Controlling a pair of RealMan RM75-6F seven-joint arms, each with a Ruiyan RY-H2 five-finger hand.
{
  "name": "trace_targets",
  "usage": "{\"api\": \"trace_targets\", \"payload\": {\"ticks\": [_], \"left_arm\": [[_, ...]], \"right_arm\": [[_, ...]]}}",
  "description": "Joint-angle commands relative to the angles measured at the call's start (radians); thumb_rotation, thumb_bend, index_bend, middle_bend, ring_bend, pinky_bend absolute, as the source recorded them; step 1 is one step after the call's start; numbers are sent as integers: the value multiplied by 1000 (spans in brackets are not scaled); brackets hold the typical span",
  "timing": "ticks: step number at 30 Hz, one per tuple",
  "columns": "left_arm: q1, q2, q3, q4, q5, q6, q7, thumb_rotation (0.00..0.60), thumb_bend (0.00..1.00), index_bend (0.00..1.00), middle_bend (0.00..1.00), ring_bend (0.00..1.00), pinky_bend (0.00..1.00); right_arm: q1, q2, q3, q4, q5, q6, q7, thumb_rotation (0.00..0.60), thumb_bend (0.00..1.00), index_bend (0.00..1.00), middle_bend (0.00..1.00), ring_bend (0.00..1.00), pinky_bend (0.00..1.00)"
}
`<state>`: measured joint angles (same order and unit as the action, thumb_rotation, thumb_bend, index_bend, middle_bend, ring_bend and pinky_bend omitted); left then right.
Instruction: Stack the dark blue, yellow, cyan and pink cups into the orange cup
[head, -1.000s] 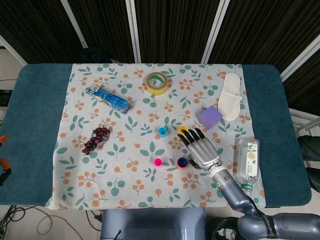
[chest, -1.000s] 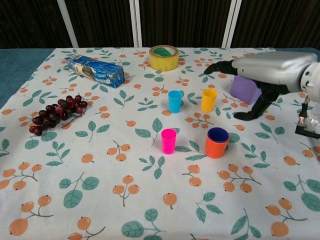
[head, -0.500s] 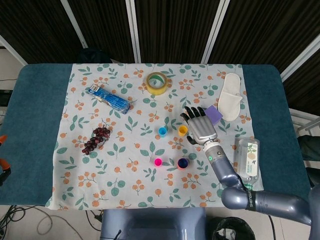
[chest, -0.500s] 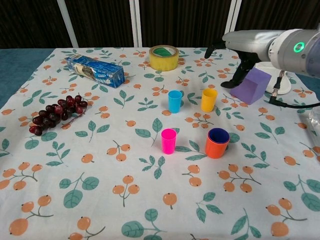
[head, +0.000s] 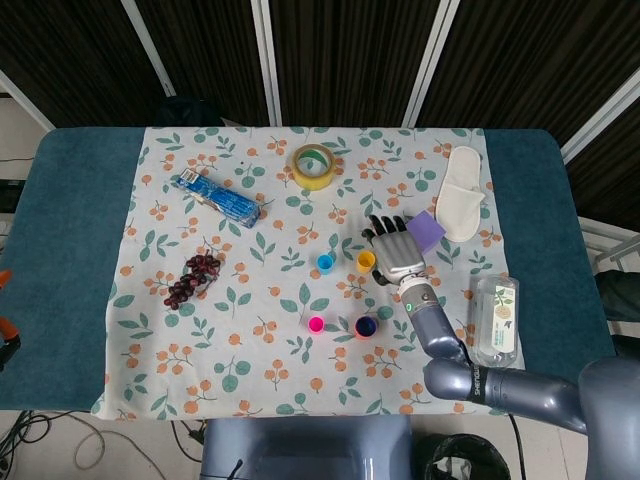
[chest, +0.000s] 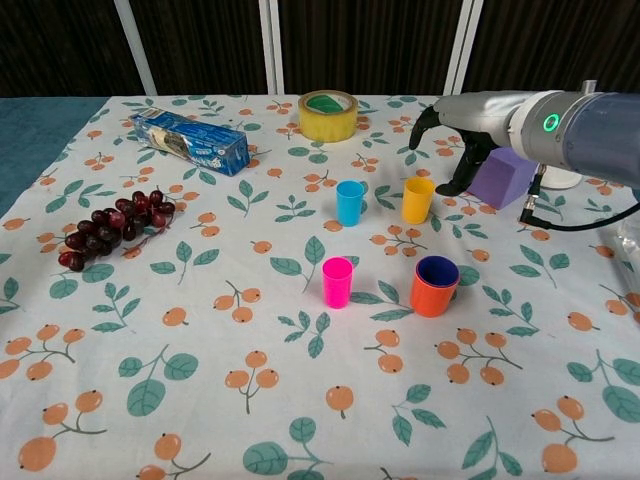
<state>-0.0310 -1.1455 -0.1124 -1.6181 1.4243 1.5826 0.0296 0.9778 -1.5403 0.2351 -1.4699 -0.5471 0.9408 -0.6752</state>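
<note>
Sitting nearest the front edge of the table is the orange cup with the dark blue cup inside it, and the pink cup stands just beside it. Farther back are the cyan cup and yellow cup. Just to the right of the yellow cup hangs the right hand, fingers spread, holding nothing. Behind it sits a purple block.
</note>
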Motion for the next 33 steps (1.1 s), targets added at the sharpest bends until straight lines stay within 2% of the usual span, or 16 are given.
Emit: {"api": "trace_targets", "payload": {"ticks": [1, 23, 33], "left_arm": [[0, 0, 0, 0, -1, 0, 1, 600, 798, 151, 26, 0, 0], [0, 1, -2, 0, -5, -2, 1, 600, 798, 151, 26, 0, 0], [0, 2, -2, 0, -6, -4, -1, 600, 798, 151, 26, 0, 0]], "right_arm": [[0, -15, -3, 21, -1, -3, 15, 600, 400, 237, 0, 0, 0], [-5, -105, -10, 144, -39, 14, 57, 600, 400, 354, 0, 0, 0], [0, -132, 1, 166, -54, 11, 65, 600, 400, 360, 0, 0, 0]]}}
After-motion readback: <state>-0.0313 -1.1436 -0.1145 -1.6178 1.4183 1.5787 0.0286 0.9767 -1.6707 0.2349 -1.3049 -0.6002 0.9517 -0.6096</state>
